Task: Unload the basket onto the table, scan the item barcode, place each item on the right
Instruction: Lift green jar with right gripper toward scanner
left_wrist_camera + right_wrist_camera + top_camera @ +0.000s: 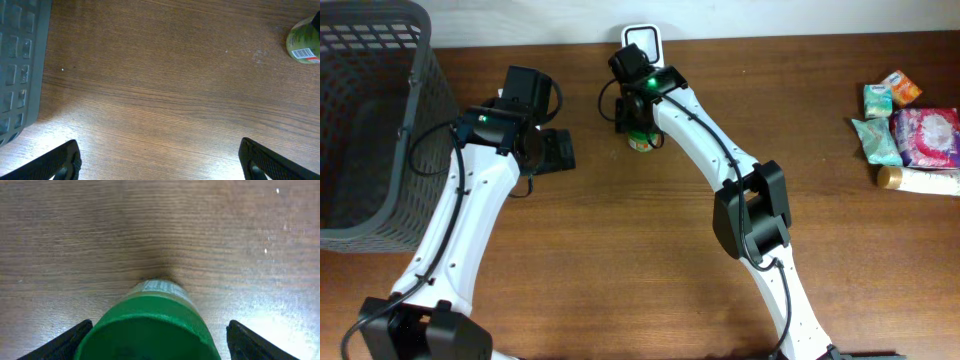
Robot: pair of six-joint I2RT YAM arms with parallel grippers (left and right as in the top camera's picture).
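Note:
The item is a small bottle (641,141) with a green cap and a pale label, standing upright on the wooden table just in front of the white scanner (642,38) at the back edge. My right gripper (638,118) hangs over it. In the right wrist view the green cap (150,330) sits between the fingers of the right gripper (160,342); the jaws are open, with a gap on the right side. My left gripper (546,118) is wide open over bare wood with nothing in it (160,160). Its view shows the bottle (305,42) and its barcode at the upper right.
A dark grey mesh basket (370,120) stands at the left, its wall close to the left gripper (17,65). Several packaged goods (910,135) lie at the far right of the table.

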